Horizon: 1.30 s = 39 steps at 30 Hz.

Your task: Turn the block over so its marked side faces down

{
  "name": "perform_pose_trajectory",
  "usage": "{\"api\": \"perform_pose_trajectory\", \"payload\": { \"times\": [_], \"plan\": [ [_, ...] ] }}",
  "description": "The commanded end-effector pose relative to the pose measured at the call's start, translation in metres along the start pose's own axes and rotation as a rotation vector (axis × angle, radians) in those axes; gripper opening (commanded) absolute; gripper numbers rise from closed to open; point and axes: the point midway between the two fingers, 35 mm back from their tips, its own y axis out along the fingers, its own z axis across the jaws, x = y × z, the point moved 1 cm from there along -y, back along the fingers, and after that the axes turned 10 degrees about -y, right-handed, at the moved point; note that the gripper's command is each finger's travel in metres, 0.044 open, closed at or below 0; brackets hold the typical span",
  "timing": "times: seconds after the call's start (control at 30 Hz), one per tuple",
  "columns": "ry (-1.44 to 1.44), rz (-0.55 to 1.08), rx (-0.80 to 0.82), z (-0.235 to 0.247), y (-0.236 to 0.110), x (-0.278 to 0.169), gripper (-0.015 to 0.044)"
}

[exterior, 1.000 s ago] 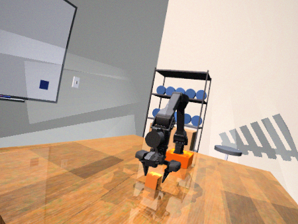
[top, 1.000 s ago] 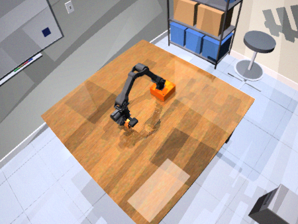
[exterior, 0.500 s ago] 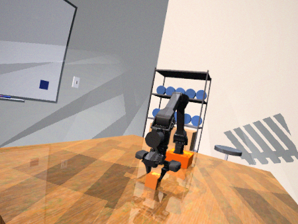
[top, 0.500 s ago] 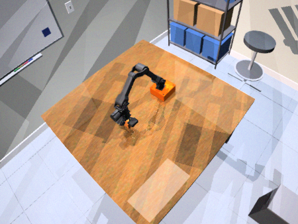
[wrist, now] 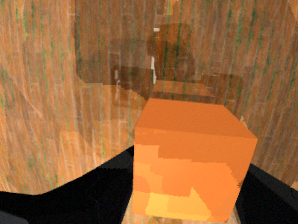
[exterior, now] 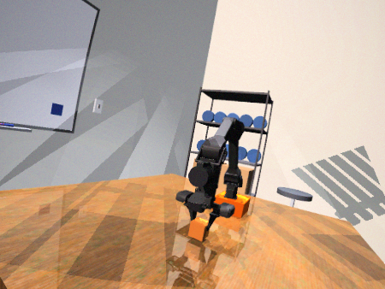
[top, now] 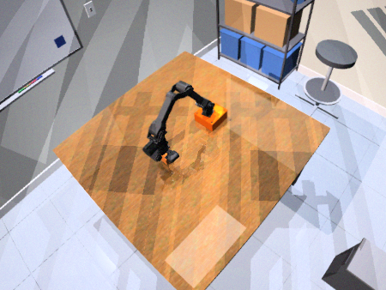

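Observation:
A small plain orange block (top: 165, 159) (exterior: 198, 229) (wrist: 187, 157) is between the fingers of my gripper (exterior: 202, 222), which is shut on it. In the wrist view its upper faces show orange with bright yellow light patches, and a black finger stands at its left and right sides. No mark can be made out on the faces that show. The block is upright, at or very close to the top of the wooden table (top: 257, 141) (exterior: 85, 239); whether it touches is hard to tell. Its underside is hidden.
The arm rises from a larger orange base box (top: 211, 123) (exterior: 232, 207) behind the block. A pale rectangle (top: 206, 246) lies at the table's near corner. A shelf rack and a stool (top: 335, 53) (exterior: 294, 193) stand beyond the table edge.

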Motion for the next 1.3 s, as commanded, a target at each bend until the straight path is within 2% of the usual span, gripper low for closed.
{"api": "perform_pose_trajectory", "payload": {
  "times": [0.0, 0.17, 1.27],
  "plan": [
    [0.0, -0.023, 0.0, 0.0, -0.017, 0.004, 0.0],
    [-0.001, -0.045, -0.004, 0.0, -0.015, 0.004, 0.0],
    [0.0, -0.523, -0.089, 0.002, -0.008, -0.005, 0.0]
  ]
}}
